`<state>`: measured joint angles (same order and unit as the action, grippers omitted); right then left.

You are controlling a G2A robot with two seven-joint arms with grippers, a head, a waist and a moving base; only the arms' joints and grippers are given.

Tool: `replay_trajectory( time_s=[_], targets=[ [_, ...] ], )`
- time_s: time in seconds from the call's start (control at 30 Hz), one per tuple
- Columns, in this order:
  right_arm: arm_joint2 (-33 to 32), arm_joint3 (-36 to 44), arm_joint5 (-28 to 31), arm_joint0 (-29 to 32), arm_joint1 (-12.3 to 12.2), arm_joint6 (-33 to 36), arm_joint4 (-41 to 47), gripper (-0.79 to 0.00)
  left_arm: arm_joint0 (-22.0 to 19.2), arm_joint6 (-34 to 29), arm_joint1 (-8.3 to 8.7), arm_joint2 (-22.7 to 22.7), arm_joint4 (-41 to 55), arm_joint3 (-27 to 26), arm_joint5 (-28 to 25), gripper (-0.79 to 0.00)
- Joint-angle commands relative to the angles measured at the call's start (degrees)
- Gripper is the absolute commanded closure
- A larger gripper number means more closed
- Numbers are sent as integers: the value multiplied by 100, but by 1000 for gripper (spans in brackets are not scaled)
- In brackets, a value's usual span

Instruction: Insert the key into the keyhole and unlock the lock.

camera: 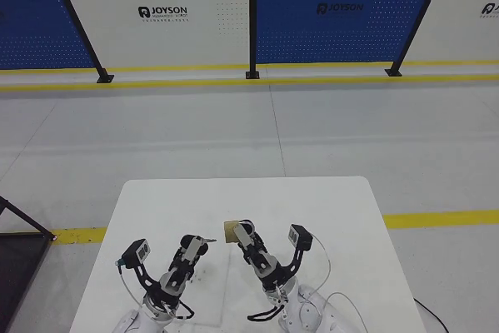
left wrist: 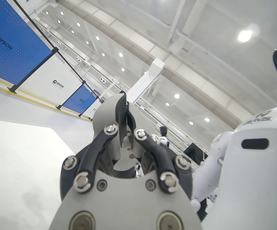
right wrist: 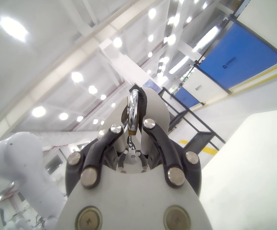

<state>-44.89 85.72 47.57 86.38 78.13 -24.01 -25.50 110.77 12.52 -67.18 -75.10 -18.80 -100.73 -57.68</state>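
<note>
Both arms hang over the near part of the white table (camera: 316, 208), wrists tilted upward. My right gripper (camera: 242, 231) is shut on the brass padlock (camera: 231, 231). In the right wrist view its silver shackle (right wrist: 133, 110) stands between the pads, right gripper (right wrist: 136, 94) closed around it, with a bit of brass body (right wrist: 131, 132) below. My left gripper (camera: 196, 243) sits just left of the lock, shut on a thin key (camera: 209, 240) whose tip points toward the padlock, a small gap apart. In the left wrist view the left gripper (left wrist: 124, 99) has its dark pads (left wrist: 120, 116) pressed together; the key is hardly visible there.
A black metal frame (camera: 7, 221) stands off the table's left edge. Blue and white fence panels (camera: 332, 25) line the far floor behind yellow tape (camera: 449, 219). The far half of the table is bare.
</note>
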Motion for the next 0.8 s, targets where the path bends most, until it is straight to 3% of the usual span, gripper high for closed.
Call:
replay_trajectory(
  time_s=[0.0, 0.77],
  targets=[
    [-20, 6, 11, 10, 7, 11, -25, 0, -24, 23, -14, 27, -27, 21, 8, 0],
    [-128, 93, 1, 164, 77, 215, -203, 0, -112, 211, -133, 123, -308, 17, 173, 0]
  ],
)
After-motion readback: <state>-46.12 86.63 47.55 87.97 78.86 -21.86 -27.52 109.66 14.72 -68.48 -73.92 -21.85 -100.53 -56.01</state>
